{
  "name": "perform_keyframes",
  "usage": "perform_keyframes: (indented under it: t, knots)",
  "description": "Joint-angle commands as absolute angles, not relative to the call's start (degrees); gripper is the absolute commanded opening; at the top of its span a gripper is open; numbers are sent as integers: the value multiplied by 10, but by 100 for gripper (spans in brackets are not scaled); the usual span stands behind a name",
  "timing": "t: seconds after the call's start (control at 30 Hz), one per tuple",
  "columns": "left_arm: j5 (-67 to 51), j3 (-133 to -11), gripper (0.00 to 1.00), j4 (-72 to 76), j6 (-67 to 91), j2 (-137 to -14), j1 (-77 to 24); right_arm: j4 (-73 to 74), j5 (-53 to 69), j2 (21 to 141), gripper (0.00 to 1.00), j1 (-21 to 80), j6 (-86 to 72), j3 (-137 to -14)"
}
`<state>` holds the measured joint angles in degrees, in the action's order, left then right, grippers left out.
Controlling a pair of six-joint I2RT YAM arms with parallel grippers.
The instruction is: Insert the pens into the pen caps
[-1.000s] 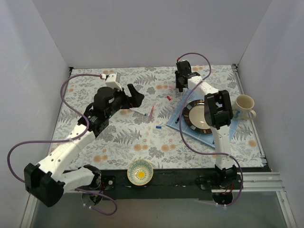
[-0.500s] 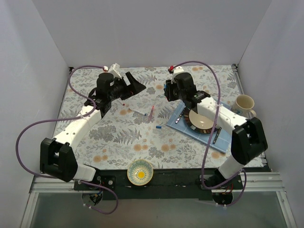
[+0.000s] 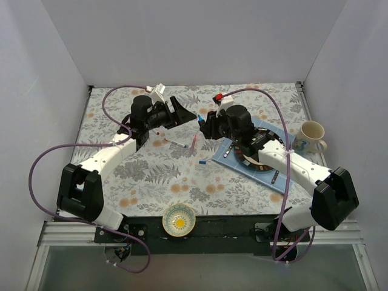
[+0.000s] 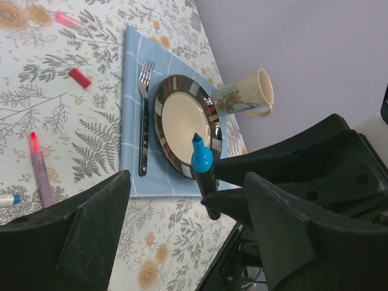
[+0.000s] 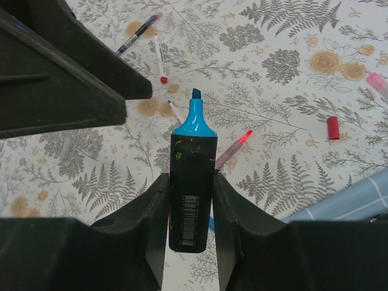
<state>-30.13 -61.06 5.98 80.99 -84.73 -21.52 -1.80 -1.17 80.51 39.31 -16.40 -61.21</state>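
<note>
here, marker point(image 5: 193, 159) in right gripper point(image 5: 190, 185)

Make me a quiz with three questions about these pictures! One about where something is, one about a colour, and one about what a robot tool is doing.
1. Where is the dark-handled metal fork?
A) on the light-blue checked cloth, beside the round dark-rimmed plate
B) on top of the plate
C) up in the air

2. What colour is the tip of the thick black plastic marker?
A) red
B) green
C) light blue

3. What is the right tool doing?
A) standing open with nothing in it
B) gripping the marker
C) gripping the fork

Answers:
1 A: the left wrist view shows it lying on the cloth along the plate's edge.
2 C: the right wrist view shows the light-blue tip.
3 B: its fingers press on both sides of the marker's barrel.
</note>
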Motion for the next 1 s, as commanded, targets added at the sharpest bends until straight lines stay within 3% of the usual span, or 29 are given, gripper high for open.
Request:
perform_keyframes:
  t: [0.0,0.27,0.37,0.5,0.53,0.57,0.6,0.63,0.73,0.83,0.97]
  knots:
    - [-325,-599,74,100,812,-853,-231,-56,16,792,1,403,-180,-614]
    - [-330,-588,62,118,818,-875,-251,-67,11,784,1,417,-191,-608]
    - [-336,-586,52,121,822,-885,-259,-71,10,781,1,419,-196,-603]
    - [-353,-579,23,134,831,-886,-260,-66,17,779,2,419,-198,-599]
    - [-358,-577,5,143,831,-883,-260,-61,23,779,13,419,-197,-599]
    - [-379,-573,0,149,831,-881,-260,-57,44,776,22,420,-197,-601]
    - [-392,-571,0,158,831,-879,-260,-45,53,774,31,419,-199,-601]
    - [-405,-570,0,170,819,-876,-259,-38,61,769,46,418,-201,-601]
    - [-474,-569,0,181,775,-862,-258,-16,121,749,62,414,-213,-588]
    - [-543,-545,0,240,778,-844,-258,-52,198,709,67,401,-246,-553]
    - [-603,-519,0,350,845,-833,-258,-122,288,665,66,379,-291,-491]
